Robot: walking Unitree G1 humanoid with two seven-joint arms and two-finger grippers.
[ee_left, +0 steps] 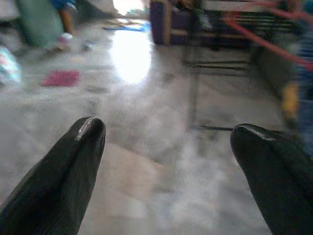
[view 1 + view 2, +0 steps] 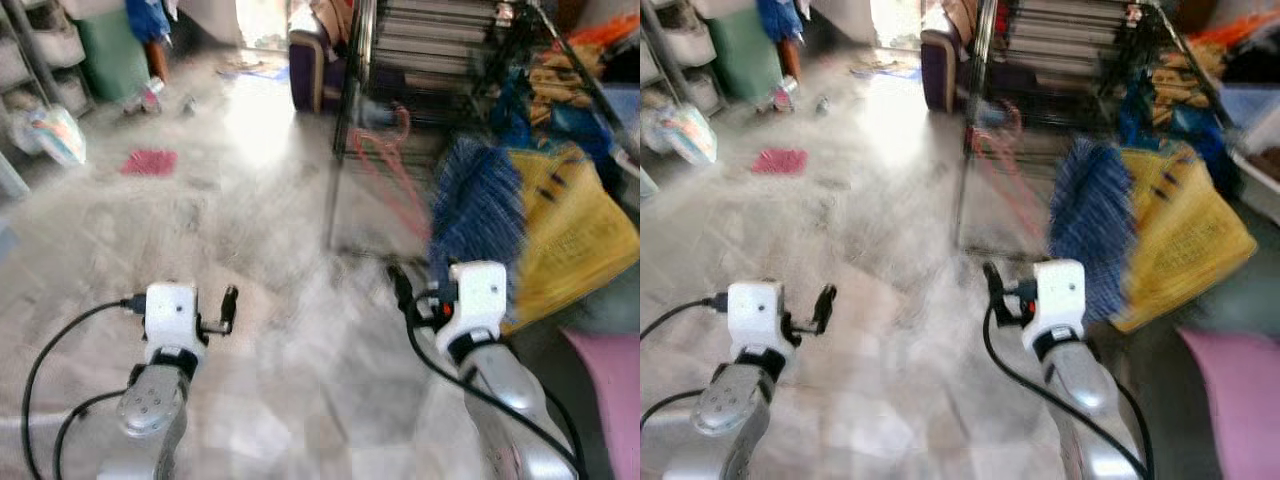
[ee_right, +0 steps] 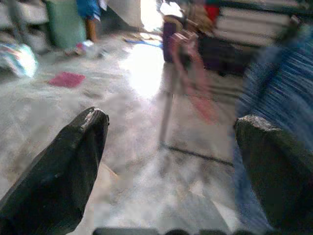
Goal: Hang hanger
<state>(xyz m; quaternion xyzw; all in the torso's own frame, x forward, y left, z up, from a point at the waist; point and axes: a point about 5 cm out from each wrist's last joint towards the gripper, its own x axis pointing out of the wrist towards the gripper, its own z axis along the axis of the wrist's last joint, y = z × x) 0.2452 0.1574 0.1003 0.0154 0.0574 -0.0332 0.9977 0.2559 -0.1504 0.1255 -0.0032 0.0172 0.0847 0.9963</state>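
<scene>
A pink hanger (image 2: 385,160) hangs on the lower part of a black wire drying rack (image 2: 345,120), ahead and right of me; it is blurred. It appears again as the pink hanger (image 3: 195,88) in the right wrist view. Both arms are raised in front of me over the pale floor. My left gripper (image 1: 166,142) is open with nothing between its fingers, well short of the rack. My right gripper (image 3: 171,137) is also open and empty, pointing toward the rack's leg and the hanger, still apart from them.
A blue striped cloth (image 2: 478,215) and a yellow bag (image 2: 575,235) drape off the rack's right side, close to my right arm. A pink rag (image 2: 150,162) lies on the floor at left. A purple seat (image 2: 310,70) stands behind, a green bin (image 2: 110,50) far left.
</scene>
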